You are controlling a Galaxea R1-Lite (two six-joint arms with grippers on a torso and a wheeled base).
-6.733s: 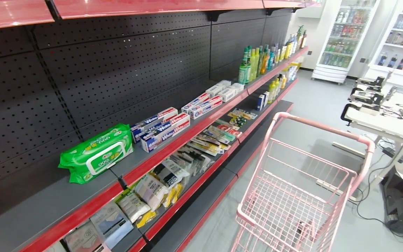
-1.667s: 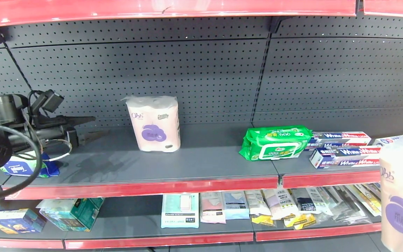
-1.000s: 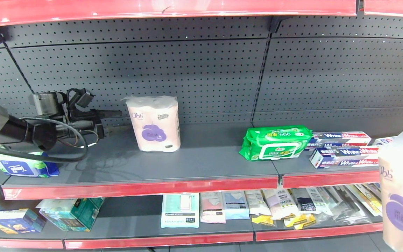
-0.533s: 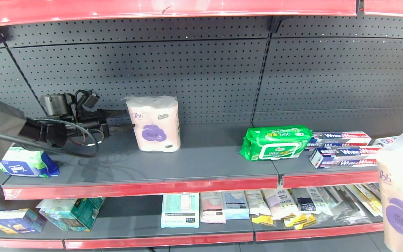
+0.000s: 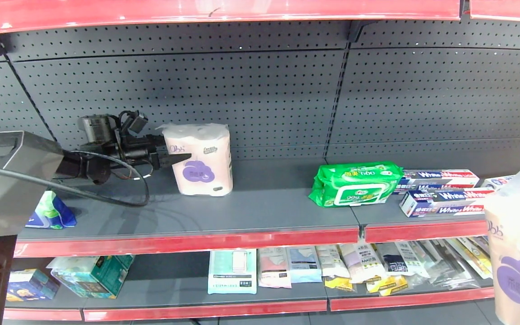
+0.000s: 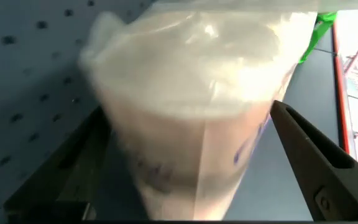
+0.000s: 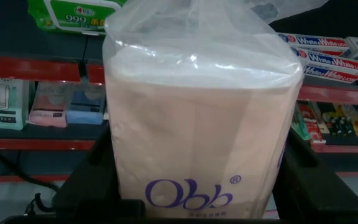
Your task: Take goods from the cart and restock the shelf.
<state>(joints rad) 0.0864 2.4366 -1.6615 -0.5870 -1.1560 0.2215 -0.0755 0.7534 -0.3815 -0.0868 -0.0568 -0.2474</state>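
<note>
In the head view, a pack of toilet rolls (image 5: 200, 160) stands upright on the grey middle shelf (image 5: 260, 212). Its long axis is vertical, its printed face is turned outward, and it sits close to the pegboard back wall (image 5: 260, 99). The left gripper (image 5: 173, 148) comes in level from the left and is spread wide, with one finger in front of the pack's left face and the other behind it. Whether either finger touches the wrap cannot be told. Bare shelf lies on both sides of the pack: leftward to a blue tissue pack (image 5: 52, 215), and rightward to a green wipes pack (image 5: 355, 183), which lies flat and touches the toothpaste boxes (image 5: 443, 194). The shelf's red front lip (image 5: 188, 243) runs well forward of the pack. The lower shelf (image 5: 169, 275) holds flat packets (image 5: 287, 266) and teal boxes (image 5: 93, 273). A second roll pack (image 5: 515, 266) stands upright at the lower right edge. In the left wrist view, that arm's fingers (image 6: 316, 168) flank the standing pack on either side. In the right wrist view, the right gripper (image 7: 201, 162) is clamped on the second pack's two sides and holds it upright, out in front of the shelves.
</note>
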